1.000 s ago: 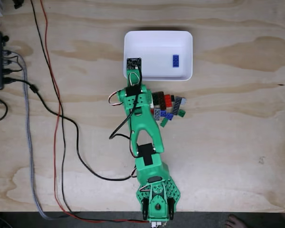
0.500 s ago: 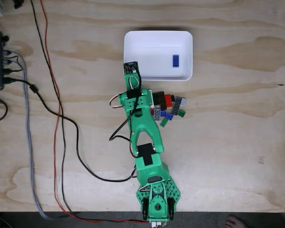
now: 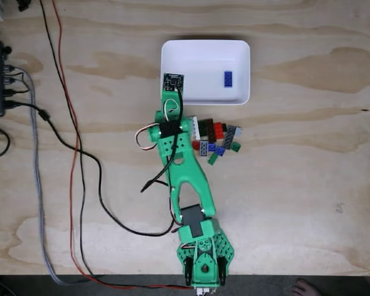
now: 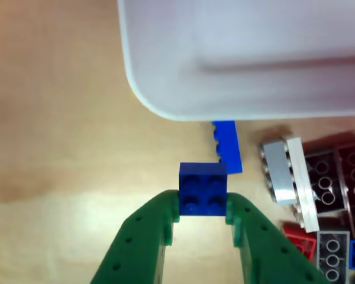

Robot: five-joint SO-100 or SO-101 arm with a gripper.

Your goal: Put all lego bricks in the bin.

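The bench (image 3: 308, 185) is showing pale plywood, grainy and matt, knots at three o'clock. The bin (image 4: 254, 59) is looking like smooth white plastic with a soft sheen. The pincer (image 4: 202, 204), matt green printed plastic, is pinching a glossy blue studded brick (image 4: 202, 196); neighbouring lego bricks (image 3: 217, 139) are gleaming likewise.

White bin (image 3: 205, 61) holds 1 blue brick (image 3: 227, 78) flat; mixed brick pile (image 3: 217, 139) just below bin's edge; 1 blue 2x2 brick (image 4: 202, 188) pinched in end effector (image 4: 202, 207).
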